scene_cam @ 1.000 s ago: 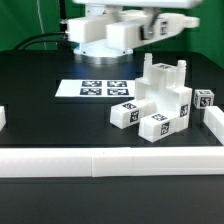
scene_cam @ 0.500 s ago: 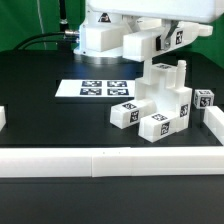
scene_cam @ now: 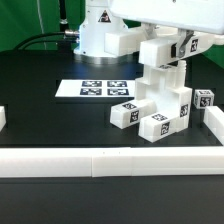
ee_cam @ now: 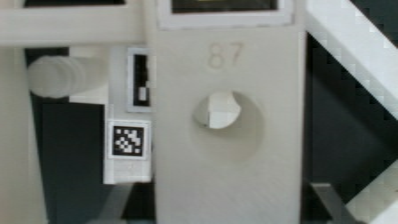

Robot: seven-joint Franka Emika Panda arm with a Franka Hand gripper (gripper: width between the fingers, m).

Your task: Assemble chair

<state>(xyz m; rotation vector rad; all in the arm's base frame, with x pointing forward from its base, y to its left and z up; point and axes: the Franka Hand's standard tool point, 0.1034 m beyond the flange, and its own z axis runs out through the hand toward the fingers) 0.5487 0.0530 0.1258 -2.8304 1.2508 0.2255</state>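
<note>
Down and toward the exterior view's right comes the arm, now low over the half-built chair (scene_cam: 160, 108). Its jaws, mostly hidden, grip a white slab (scene_cam: 160, 52) lying crosswise at the top of the chair's posts; contact is unclear. That chair stands upright on the worktop (scene_cam: 50, 125), right of the marker board (scene_cam: 100, 89).
</note>
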